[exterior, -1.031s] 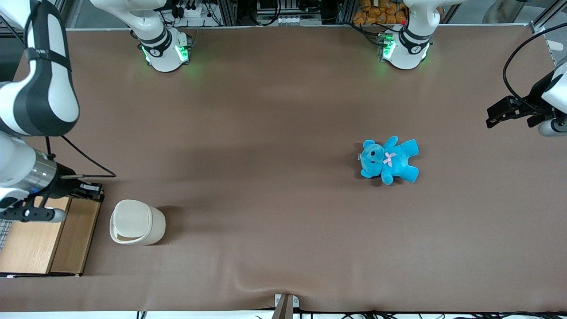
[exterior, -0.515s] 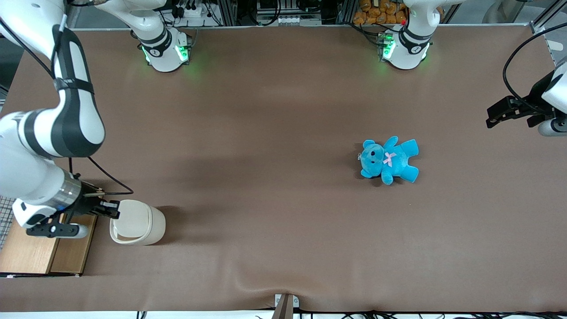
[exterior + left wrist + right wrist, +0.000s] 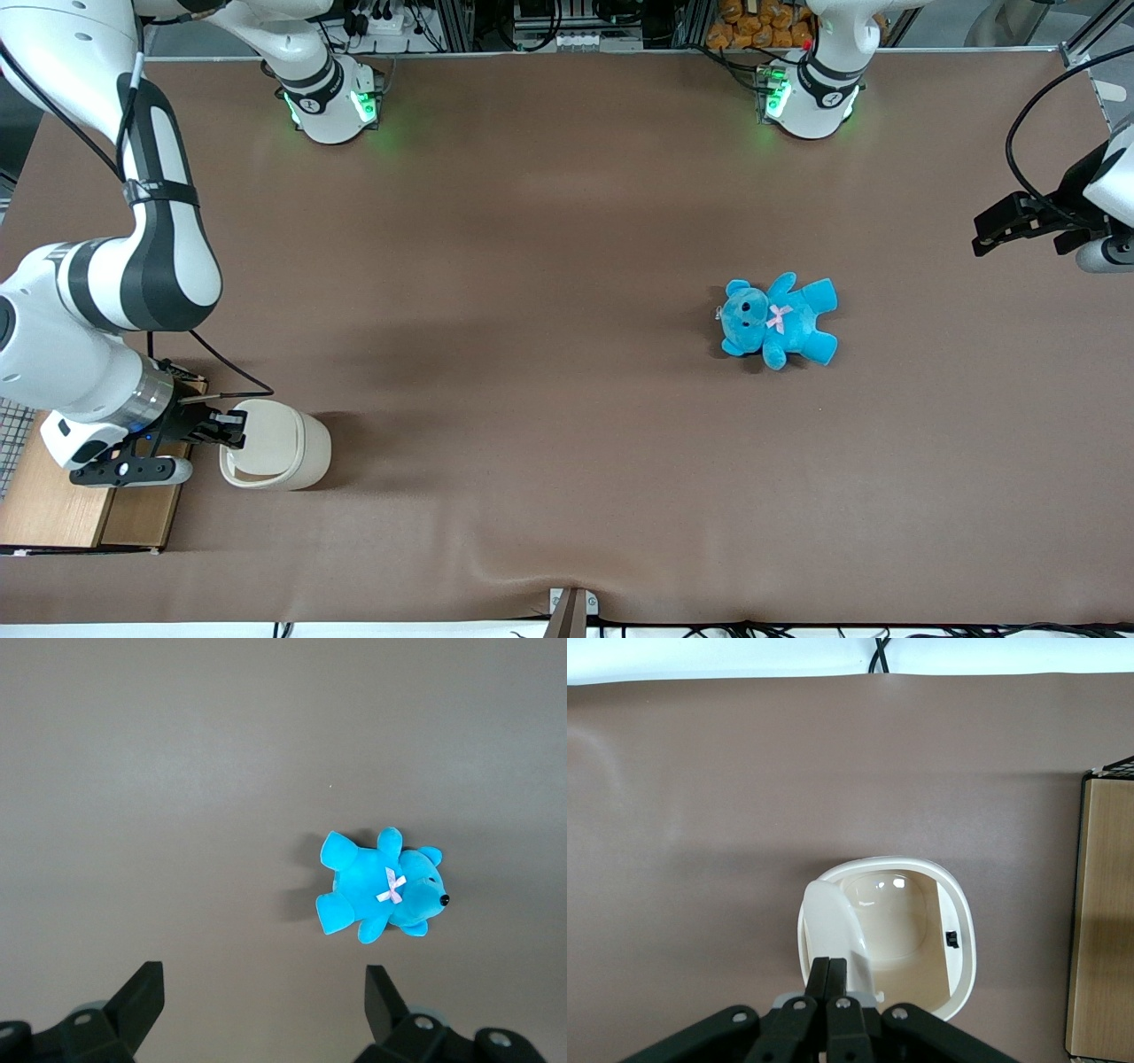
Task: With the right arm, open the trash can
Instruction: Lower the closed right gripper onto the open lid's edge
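From the front camera, the right arm [image 3: 106,292] bends low at the working arm's end of the desk [image 3: 567,221], its silver wrist ring just above the wooden box [image 3: 84,496], and the black claw [image 3: 232,428] sits right at the rim of the trash can [image 3: 279,446]. The can stands upright on the brown cover, just beside the wooden box and well apart from the blue teddy [image 3: 778,320], which lies flat toward the parked arm's end. The teddy is also farther from the front camera than the can. Over to the right wrist camera, looking straight down: the trash can [image 3: 890,939] shows its rounded-square mouth wide open, the glossy cream inside plainly visible, and the swing lid [image 3: 834,935] is raised up out of the opening, standing steeply along one side. The claw [image 3: 836,988] has its two fingers pressed together with no gap between them, their tips against the lower end of that tilted lid, pushing rather than gripping. The wooden box [image 3: 1100,912] stands near the can, with a strip of bare desk [image 3: 700,815] between them. Last, the left wrist camera: only the blue teddy [image 3: 376,886] on the plain desk [image 3: 177,771], a pale bow on its chest.
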`<state>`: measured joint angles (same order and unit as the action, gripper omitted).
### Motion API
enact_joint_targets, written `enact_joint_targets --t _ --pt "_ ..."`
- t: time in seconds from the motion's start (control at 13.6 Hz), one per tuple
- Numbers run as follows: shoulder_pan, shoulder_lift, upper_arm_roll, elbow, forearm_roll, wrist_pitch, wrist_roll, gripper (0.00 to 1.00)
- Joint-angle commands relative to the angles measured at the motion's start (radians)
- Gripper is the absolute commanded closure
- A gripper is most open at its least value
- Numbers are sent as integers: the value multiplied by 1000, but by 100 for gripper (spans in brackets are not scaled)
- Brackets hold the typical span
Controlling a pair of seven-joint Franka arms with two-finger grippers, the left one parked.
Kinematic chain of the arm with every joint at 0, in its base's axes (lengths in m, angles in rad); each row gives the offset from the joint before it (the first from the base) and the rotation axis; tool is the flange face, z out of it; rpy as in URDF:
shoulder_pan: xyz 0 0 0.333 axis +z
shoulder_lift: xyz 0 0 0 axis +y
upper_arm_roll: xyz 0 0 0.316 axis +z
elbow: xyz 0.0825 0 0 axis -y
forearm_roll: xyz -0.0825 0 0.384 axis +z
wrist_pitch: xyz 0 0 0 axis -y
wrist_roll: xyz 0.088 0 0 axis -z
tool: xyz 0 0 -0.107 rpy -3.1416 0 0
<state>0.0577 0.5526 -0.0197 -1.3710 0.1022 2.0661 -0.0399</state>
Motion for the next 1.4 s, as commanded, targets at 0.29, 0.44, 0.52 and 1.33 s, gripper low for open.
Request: enact_joint_targets --t 0.29,0.44,0.52,1.33 --pt "-10 17 4 24 -19 -6 -46 100" --pt "-12 23 3 23 -21 -4 -51 100" --pt "-13 26 3 23 -33 -4 -55 100" --pt "-33 67 1 16 -114 72 -103 100"
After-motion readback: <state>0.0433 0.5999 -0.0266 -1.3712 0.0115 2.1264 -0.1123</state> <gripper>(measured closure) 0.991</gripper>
